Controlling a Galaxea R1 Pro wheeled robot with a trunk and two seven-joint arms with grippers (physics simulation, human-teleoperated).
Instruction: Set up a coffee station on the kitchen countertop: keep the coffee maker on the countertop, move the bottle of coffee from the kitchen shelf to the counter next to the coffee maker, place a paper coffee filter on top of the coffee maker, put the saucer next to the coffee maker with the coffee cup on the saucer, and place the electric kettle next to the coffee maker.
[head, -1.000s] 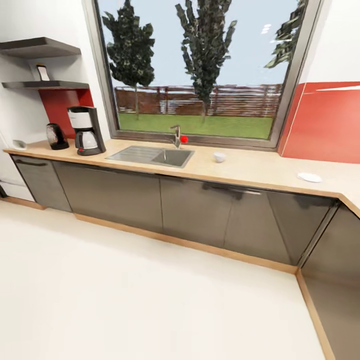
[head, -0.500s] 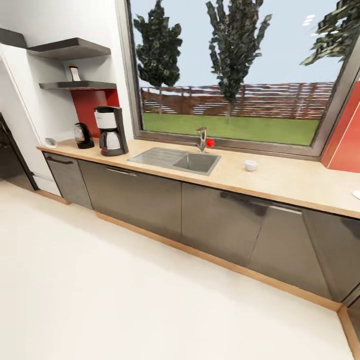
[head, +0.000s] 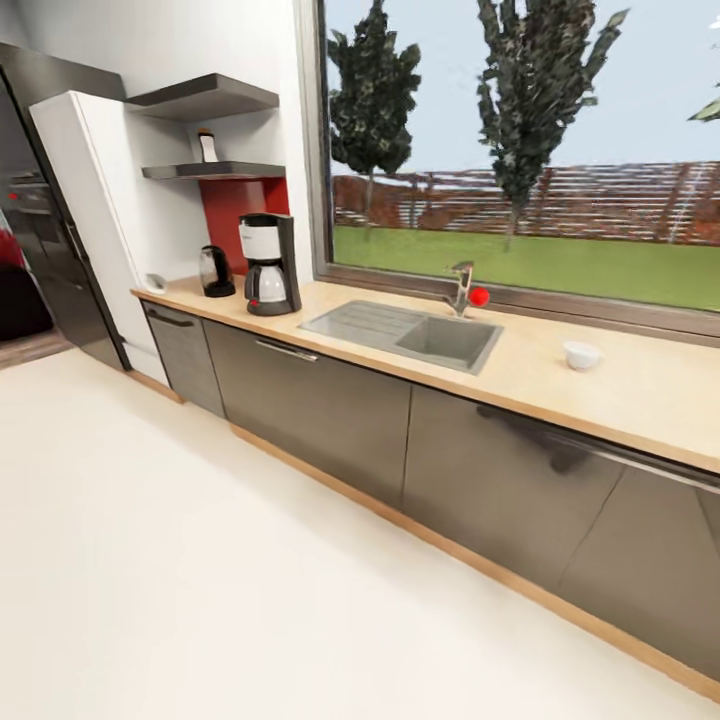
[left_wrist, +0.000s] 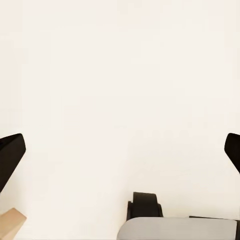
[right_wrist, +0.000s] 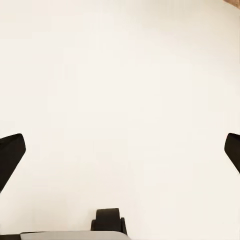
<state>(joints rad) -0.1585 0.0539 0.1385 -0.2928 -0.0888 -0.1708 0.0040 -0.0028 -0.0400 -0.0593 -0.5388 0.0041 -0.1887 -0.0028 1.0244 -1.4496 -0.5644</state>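
Both hands (left_wrist: 120, 150) (right_wrist: 120, 150) gape over floor (left_wrist: 120, 75), coffee maker (head: 270, 265) well apart.

Left gripper (left_wrist: 120, 150): both dark fingertips sit at opposite edges of the left wrist view, spread wide apart with nothing between them. The gripper points down at bare floor. Part of the robot's base, a grey body with a black wheel (left_wrist: 145, 204), lies below it.

Right gripper (right_wrist: 120, 150): same pose, fingertips spread wide, nothing held, pointing down. A grey base edge and black wheel (right_wrist: 108, 220) lie below it.
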